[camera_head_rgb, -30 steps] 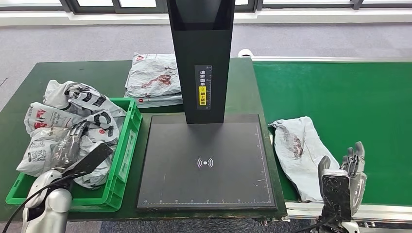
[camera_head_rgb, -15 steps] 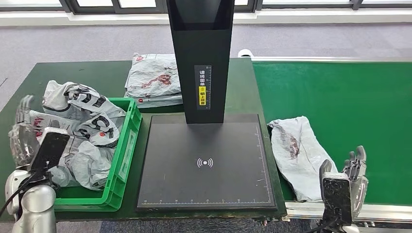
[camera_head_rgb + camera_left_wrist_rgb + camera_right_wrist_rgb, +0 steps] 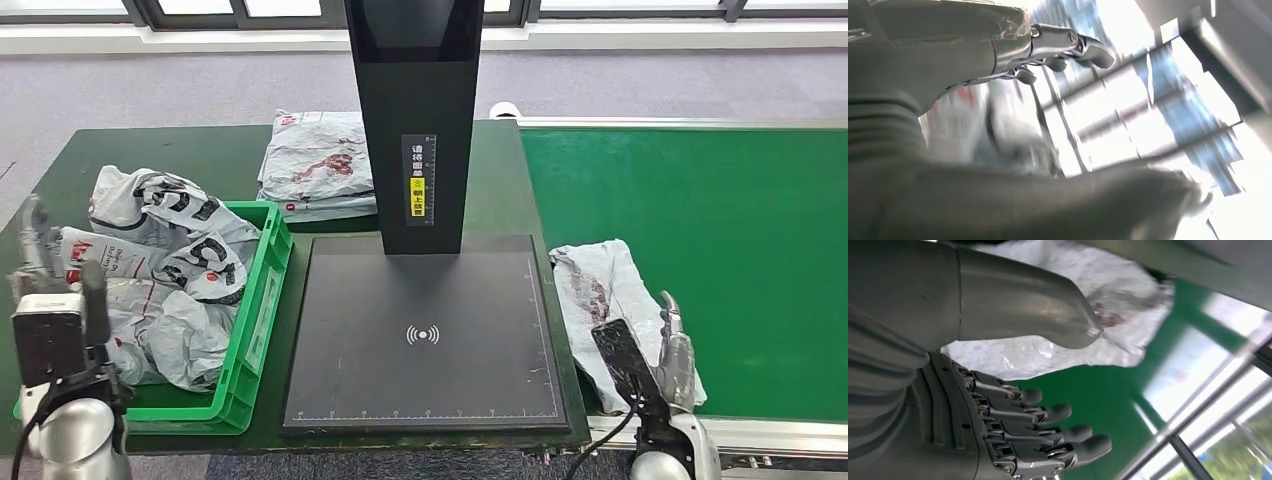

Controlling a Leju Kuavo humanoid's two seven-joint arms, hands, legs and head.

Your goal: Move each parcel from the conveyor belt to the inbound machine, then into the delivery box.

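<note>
A crumpled grey parcel [image 3: 605,295] with a red print lies at the left end of the green conveyor belt [image 3: 700,190]. My right hand [image 3: 675,345] stands edge-on at the parcel's near right corner, fingers straight and holding nothing. The right wrist view shows that hand [image 3: 998,405] spread, with the parcel [image 3: 1048,355] just past its thumb. The black inbound machine [image 3: 425,335] has a bare platform. The green delivery box [image 3: 255,310] holds several parcels. My left hand [image 3: 50,280] is raised at the box's left side, empty; its left wrist view [image 3: 948,50] is blurred.
A stack of grey parcels [image 3: 315,165] sits behind the box, left of the machine's black pillar [image 3: 415,120]. The dark green table [image 3: 500,190] carries box and machine. A metal rail [image 3: 760,435] runs along the belt's near edge.
My left hand has drawn back out of the box to its left side, palm turned. My right hand has shifted left and turned edge-on beside the parcel's near end.
</note>
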